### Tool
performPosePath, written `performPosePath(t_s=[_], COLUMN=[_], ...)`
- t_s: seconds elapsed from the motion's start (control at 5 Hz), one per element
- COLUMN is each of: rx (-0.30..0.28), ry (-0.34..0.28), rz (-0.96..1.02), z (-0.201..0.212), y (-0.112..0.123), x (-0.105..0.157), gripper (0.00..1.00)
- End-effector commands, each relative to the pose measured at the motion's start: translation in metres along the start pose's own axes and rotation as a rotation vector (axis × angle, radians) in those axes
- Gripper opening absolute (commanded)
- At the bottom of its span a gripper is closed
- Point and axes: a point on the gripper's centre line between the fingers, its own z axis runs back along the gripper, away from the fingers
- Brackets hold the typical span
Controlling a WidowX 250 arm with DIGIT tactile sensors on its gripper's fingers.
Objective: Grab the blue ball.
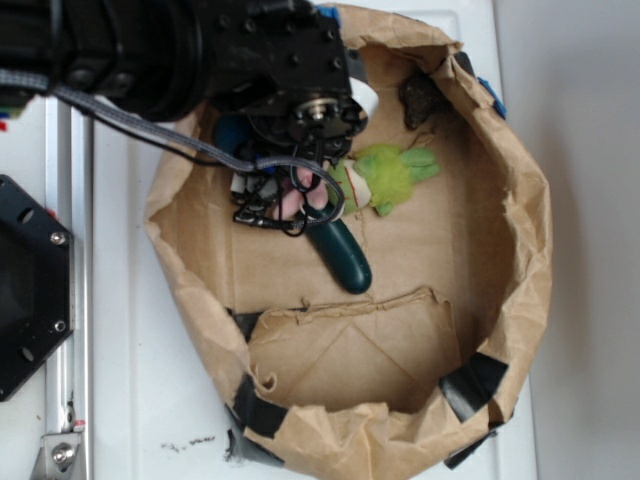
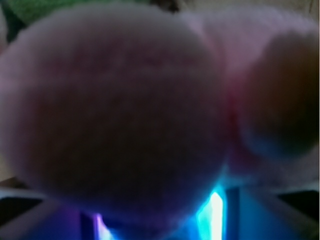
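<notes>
The tool (image 1: pixel 284 203) hangs low inside the brown paper bag (image 1: pixel 520 250), near the bag's upper left wall as the exterior view shows it. A loop of black cables (image 1: pixel 300 190) lies over it there, and its jaws are about half open. Pink shows between the cables right at the tool, and the wrist view is filled by a blurred pink plush (image 2: pixel 115 115) pressed close to the lens. The tool is therefore at or against the plush, but whether it has hold of it cannot be told. A smaller rounded shape (image 2: pixel 282 90) sits to the right of the plush's big curve in the wrist view, too blurred to name. The blue ball (image 1: pixel 233 131) shows only as a small patch of deep blue under the black arm (image 1: pixel 200 50), close to the bag's upper left wall and just above the tool. So little of it is in sight that its surface cannot be read. Being round, it has no long axis or heading to tell. A green plush (image 1: pixel 392 175) lies just right of the tool. A dark green capsule toy (image 1: pixel 342 258) lies just below the tool, its long axis running down and to the right. The bag stands on the white bench (image 1: pixel 150 400), reaching its right edge.
</notes>
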Motion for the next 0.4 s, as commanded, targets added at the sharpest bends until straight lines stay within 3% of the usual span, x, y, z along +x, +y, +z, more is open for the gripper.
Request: performPosePath(t_s=[0.0, 0.2], rx=[-0.028, -0.089], ry=[-0.063, -0.124], rz=[0.018, 0.049], z=[0.055, 0.096], y=[-0.021, -0.032], x=[0.001, 0.007], gripper=[0.00, 0.00])
